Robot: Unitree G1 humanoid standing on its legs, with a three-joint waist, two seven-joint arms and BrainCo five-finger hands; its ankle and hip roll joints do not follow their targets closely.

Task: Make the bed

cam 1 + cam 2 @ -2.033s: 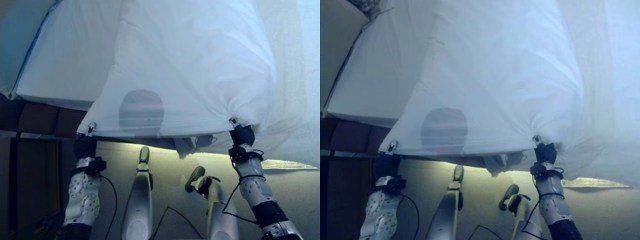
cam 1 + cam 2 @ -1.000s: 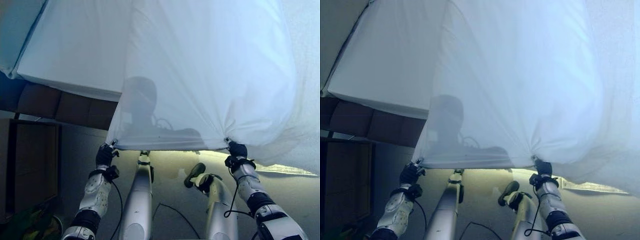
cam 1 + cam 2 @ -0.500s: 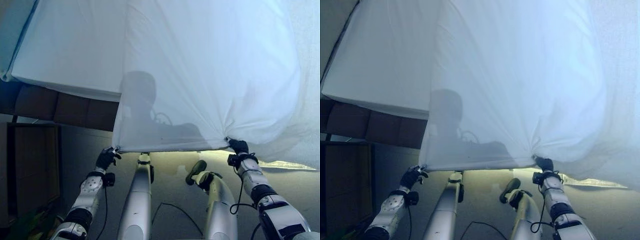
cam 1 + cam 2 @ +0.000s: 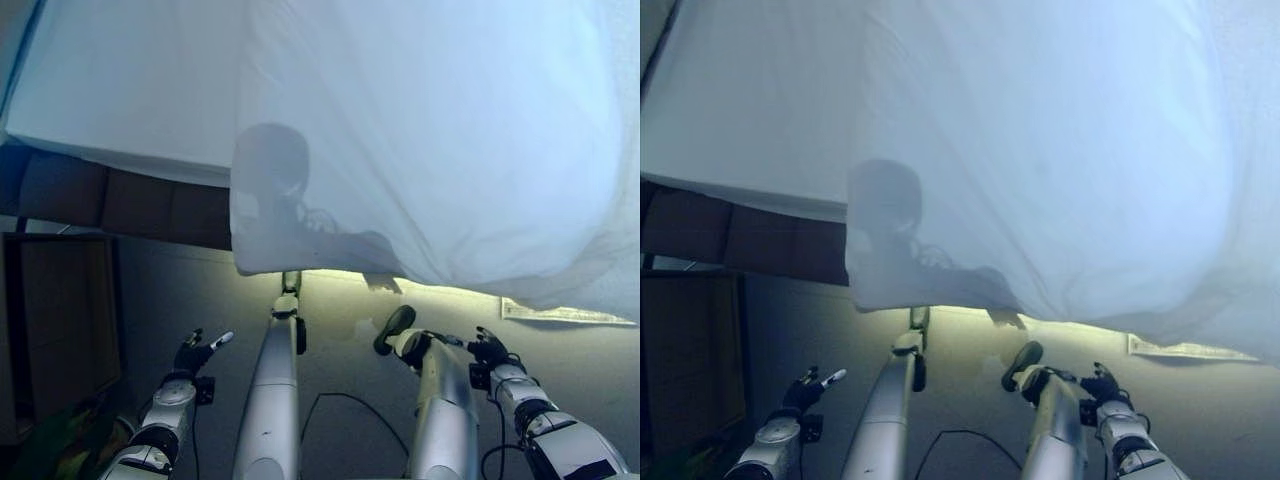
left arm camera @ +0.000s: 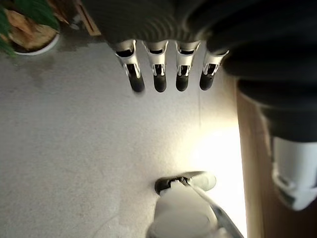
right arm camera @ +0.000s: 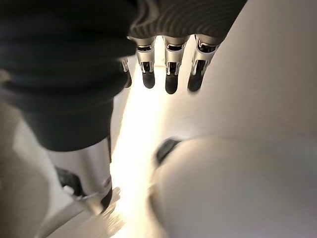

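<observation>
White sheet [image 4: 420,140] fills the upper part of my head view, draped over the bed and hanging off its near edge, lower hem loose from about 9 to 3 o'clock, bunched toward 3. Mattress [image 4: 120,110] edge shows at 10 o'clock, dark bed base [image 4: 110,205] under it. My left hand [image 4: 197,352] sits low at 7 o'clock, fingers [image 5: 158,74] straight and spread, holding nothing, well apart from the sheet. My right hand [image 4: 488,350] is at 5 o'clock, fingers [image 6: 171,74] extended, empty, also clear of the hem. Grey carpet [image 5: 74,148] below both hands. Potted plant [image 5: 27,25] near the left hand on the floor.
</observation>
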